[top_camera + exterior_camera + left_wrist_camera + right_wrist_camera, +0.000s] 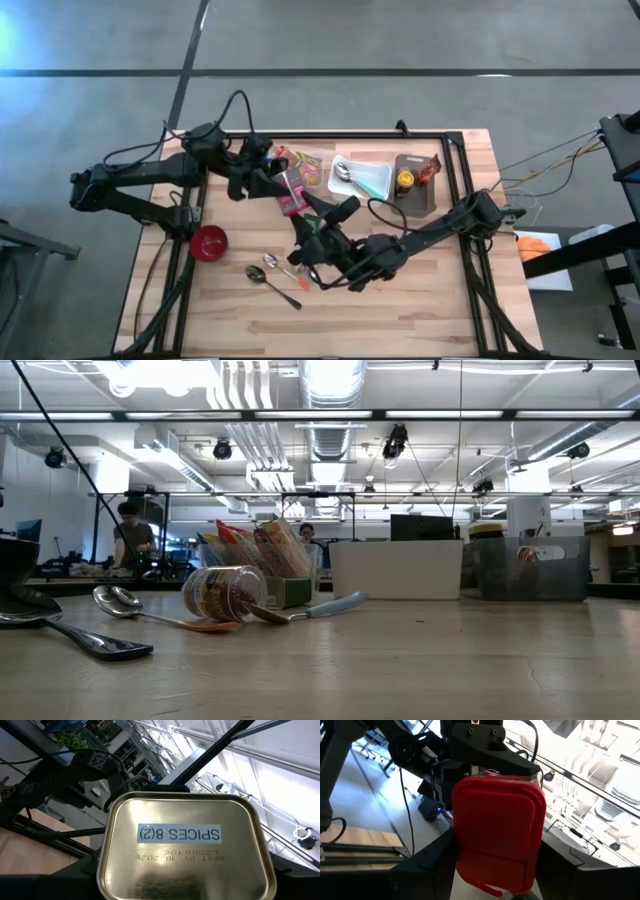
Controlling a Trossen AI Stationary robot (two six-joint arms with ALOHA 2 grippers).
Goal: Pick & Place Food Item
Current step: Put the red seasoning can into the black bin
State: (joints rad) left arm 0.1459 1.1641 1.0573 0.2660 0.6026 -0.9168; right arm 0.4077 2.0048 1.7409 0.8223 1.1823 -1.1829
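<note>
Spice tin (291,190) with a red lid hangs in the air above the surface (420,290), about 11 o'clock from its centre. The left end effector (272,183), at 9 o'clock of the tin, is clamped on it; its wrist view looks straight at the gold base with a printed label. The right end effector (310,215) comes in from 5 o'clock and faces the red lid, which fills its wrist view; it appears to have a grip. By its look the tin is stiff metal, probably light, and unlikely to dent under a firm squeeze, but its smooth walls and rounded corners could slip or twist. The safest hold is likely across the two flat long sides, below the lid's rim, so the lid is not pried loose.
</note>
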